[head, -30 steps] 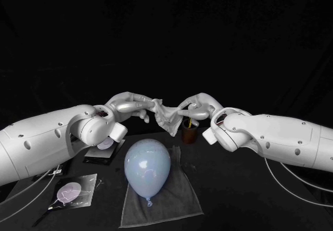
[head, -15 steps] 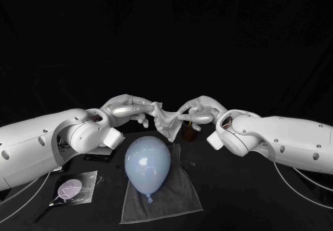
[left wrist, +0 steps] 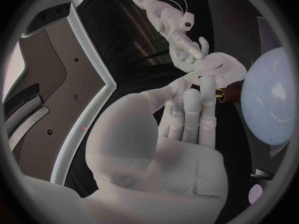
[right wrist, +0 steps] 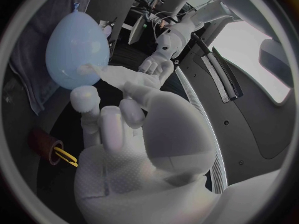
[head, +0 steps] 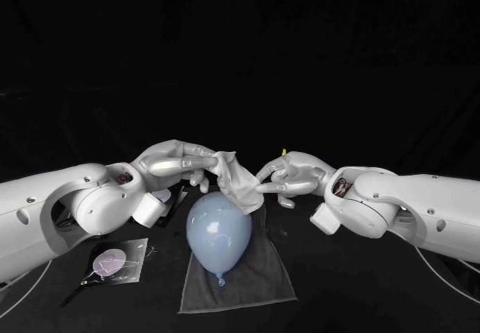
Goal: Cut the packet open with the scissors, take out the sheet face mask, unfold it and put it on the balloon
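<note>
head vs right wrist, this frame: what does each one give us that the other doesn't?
Head view: the packet lies flat on the table by the left arm. A pale spot in the right wrist view may be the packet, but I cannot tell.
Right wrist view: the brown cup with the yellow-handled scissors in it. The head view catches a yellow tip above the right hand.
Both: the left hand and right hand pinch the sheet mask between them by the round end of the balloon, which lies on the grey towel.
</note>
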You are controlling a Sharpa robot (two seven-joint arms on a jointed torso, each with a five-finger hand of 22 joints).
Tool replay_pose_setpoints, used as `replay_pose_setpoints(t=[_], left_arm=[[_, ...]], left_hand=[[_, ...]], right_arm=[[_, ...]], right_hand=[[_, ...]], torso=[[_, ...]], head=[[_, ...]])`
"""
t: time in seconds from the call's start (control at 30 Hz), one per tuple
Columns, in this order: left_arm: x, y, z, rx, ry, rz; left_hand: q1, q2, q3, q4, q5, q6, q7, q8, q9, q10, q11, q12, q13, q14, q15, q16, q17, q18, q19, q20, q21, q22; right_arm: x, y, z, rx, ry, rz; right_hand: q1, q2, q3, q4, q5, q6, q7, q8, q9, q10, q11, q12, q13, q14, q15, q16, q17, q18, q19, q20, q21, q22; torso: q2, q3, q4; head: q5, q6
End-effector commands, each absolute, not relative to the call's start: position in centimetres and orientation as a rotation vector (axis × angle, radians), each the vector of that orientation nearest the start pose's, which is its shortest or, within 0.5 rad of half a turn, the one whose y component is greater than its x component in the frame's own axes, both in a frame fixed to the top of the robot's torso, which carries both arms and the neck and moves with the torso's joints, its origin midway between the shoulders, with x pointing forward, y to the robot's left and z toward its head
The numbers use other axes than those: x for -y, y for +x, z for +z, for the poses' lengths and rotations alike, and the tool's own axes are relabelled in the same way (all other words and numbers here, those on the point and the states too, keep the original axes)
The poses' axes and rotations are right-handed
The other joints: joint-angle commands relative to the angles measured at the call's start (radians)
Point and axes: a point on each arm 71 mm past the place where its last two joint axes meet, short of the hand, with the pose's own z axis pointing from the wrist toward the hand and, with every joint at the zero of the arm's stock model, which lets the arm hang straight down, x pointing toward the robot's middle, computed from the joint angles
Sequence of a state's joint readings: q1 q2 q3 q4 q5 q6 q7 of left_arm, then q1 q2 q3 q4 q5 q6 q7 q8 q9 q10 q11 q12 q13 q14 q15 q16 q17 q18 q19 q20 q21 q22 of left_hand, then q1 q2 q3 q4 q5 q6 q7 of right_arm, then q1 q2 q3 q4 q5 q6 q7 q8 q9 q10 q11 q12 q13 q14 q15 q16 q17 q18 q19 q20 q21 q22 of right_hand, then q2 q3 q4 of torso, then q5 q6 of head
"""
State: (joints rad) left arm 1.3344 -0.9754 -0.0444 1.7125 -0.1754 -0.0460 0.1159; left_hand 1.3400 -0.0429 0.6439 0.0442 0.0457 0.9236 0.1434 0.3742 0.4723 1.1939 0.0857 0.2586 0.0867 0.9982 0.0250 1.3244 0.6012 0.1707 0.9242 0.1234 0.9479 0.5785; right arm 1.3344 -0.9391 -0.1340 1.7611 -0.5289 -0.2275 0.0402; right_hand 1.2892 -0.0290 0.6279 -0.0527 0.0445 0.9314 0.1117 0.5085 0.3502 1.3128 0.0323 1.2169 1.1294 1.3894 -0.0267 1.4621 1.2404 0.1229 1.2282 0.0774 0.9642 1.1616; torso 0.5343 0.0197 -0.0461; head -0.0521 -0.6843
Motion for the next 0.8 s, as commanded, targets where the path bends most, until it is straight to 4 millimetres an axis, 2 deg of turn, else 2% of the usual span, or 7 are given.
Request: replay_pose_setpoints(t=[0.03,0.17,0.37,0.53,0.6,0.8], left_arm=[[-20.5,45.2,-11.9,-1.81,-0.824,-1.658],[-21.4,44.5,-12.3,-1.827,-0.841,-1.642],[-22.1,43.4,-13.2,-1.864,-0.859,-1.641],[-22.3,42.4,-13.5,-1.888,-0.854,-1.666],[-22.3,42.0,-13.5,-1.902,-0.843,-1.688],[-21.8,40.9,-13.3,-1.946,-0.791,-1.771]], left_hand=[[0.008,0.002,-0.001,-0.005,0.003,0.006,0.005,0.002,0.1,0.007,-0.001,-0.003,0.002,0.008,0.001,0.005,0.003,0.014,0.007,0.0,0.004,0.001],[0.008,0.002,-0.001,-0.005,0.003,0.007,0.005,0.002,0.101,0.008,-0.002,-0.003,0.002,0.01,0.0,0.005,0.003,0.014,0.008,0.0,0.005,0.001],[0.009,0.001,-0.001,-0.006,0.003,0.007,0.004,0.001,0.101,0.008,-0.002,-0.004,0.002,0.012,0.0,0.005,0.003,0.014,0.01,-0.001,0.005,0.002],[0.009,0.001,-0.001,-0.007,0.003,0.007,0.004,0.001,0.101,0.008,-0.002,-0.005,0.002,0.012,0.0,0.006,0.003,0.014,0.01,-0.001,0.005,0.002],[0.009,0.001,-0.001,-0.007,0.003,0.008,0.004,0.001,0.101,0.008,-0.002,-0.005,0.002,0.013,0.0,0.006,0.004,0.014,0.01,-0.001,0.006,0.002],[0.01,-0.001,-0.001,-0.009,0.003,0.007,0.004,0.0,0.101,0.008,-0.002,-0.007,0.002,0.027,-0.001,0.011,0.022,0.015,0.014,-0.002,0.007,0.002]], right_arm=[[16.9,43.4,-15.7,-2.023,0.507,1.382],[16.7,42.9,-15.9,-2.07,0.49,1.395],[17.1,42.4,-16.1,-2.118,0.486,1.433],[17.3,41.7,-15.9,-2.162,0.486,1.497],[17.4,41.5,-15.7,-2.177,0.482,1.527],[17.3,41.0,-15.1,-2.196,0.48,1.61]], right_hand=[[-0.005,0.005,0.003,-0.002,0.004,0.006,-0.003,0.007,0.002,0.002,-0.002,0.0,-0.001,0.0,-0.001,0.003,-0.001,0.018,0.0,0.001,-0.003,0.0],[-0.005,0.006,0.004,-0.002,0.004,0.006,-0.003,0.007,0.002,0.001,-0.002,0.0,-0.002,0.0,-0.001,0.003,-0.002,0.019,-0.001,0.001,-0.005,-0.001],[-0.005,0.006,0.005,-0.003,0.004,0.005,-0.003,0.007,0.002,0.002,-0.001,0.001,0.0,0.001,-0.001,0.003,0.0,0.018,0.0,0.001,-0.003,0.0],[-0.005,0.006,0.005,-0.004,0.004,0.005,-0.002,0.007,0.002,0.003,-0.001,0.001,0.001,0.001,-0.001,0.003,0.001,0.018,0.001,0.001,-0.002,0.001],[-0.005,0.006,0.005,-0.004,0.004,0.005,-0.002,0.008,0.002,0.004,-0.001,0.003,0.003,0.002,-0.001,0.004,0.003,0.018,0.002,0.001,-0.001,0.002],[-0.006,0.006,0.005,-0.004,0.004,0.005,-0.002,0.008,0.002,0.006,-0.001,0.005,0.005,0.003,-0.001,0.005,0.005,0.017,0.003,0.001,0.001,0.003]], torso=[[-0.001,0.0001,0.0025],[-0.001,-0.0002,0.005],[-0.002,-0.0036,0.0049],[-0.003,-0.0044,0.0068],[-0.003,-0.0027,0.0062],[-0.009,-0.006,0.0082]], head=[[0.011,-0.009],[0.018,-0.022],[0.025,-0.028],[0.026,-0.027],[0.026,-0.025],[0.022,-0.015]])
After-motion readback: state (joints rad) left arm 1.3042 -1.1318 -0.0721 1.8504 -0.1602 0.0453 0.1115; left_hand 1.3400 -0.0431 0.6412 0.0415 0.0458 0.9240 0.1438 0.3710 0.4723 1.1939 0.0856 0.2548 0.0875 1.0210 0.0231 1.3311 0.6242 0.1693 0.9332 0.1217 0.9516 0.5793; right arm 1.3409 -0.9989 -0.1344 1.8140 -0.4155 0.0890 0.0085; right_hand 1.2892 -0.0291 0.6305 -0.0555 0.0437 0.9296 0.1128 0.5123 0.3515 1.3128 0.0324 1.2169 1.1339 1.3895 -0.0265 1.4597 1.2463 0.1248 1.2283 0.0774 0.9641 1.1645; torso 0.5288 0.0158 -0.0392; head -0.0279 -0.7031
